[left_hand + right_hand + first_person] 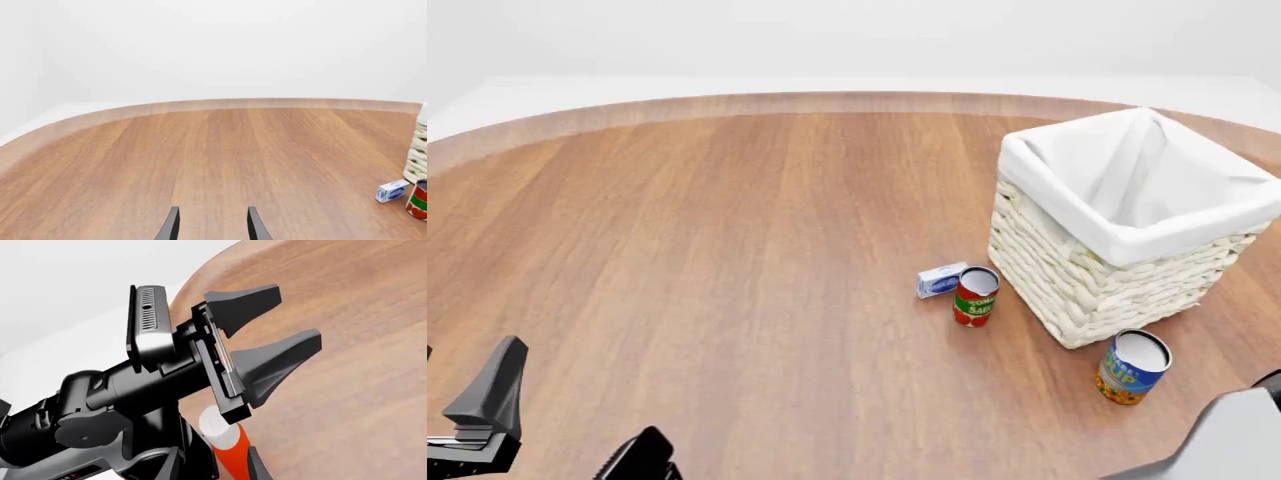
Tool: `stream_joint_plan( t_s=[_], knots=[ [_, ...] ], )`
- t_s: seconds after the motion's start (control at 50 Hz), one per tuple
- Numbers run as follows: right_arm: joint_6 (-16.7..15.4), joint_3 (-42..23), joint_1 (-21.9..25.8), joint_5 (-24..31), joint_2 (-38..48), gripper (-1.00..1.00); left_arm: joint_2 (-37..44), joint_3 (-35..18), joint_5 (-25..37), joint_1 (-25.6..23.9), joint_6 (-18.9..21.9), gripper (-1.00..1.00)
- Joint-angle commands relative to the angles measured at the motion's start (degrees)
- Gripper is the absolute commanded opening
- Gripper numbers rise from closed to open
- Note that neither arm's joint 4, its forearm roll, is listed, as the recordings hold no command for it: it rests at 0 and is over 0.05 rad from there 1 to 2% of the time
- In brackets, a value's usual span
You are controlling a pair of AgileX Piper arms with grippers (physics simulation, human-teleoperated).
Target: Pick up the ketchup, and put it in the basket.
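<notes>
The ketchup (231, 447), a red bottle with a white cap, shows only in the right wrist view, close in front of the camera. My right gripper (215, 456) is open around it. One dark finger (257, 469) stands right beside the bottle, and the other is lost against the dark arm behind. The ketchup is out of the front view. The cream wicker basket (1054, 270) with its white liner stands at the right of the table, and its edge shows in the left wrist view (417, 155). My left gripper (567, 425) is open and empty, low at the near left.
A red-and-green tomato sauce can (974, 296) and a small blue-and-white box (941, 279) stand just left of the basket. A blue can (1132, 367) stands in front of it. My left arm's open gripper (267, 327) crosses the right wrist view.
</notes>
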Motion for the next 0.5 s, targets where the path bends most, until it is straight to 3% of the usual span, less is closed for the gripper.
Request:
stream_joint_plan(
  t_s=[0.02, 0.5],
  knots=[
    [0.19, -1.75, -0.07, 0.35, 1.71, 1.0, 0.0, 0.0, 0.0, 0.0, 0.0, 1.0],
    [-0.12, -6.0, -0.33, 2.65, 4.77, 1.0, 0.0, 0.0, 0.0, 0.0, 0.0, 1.0]
  ],
)
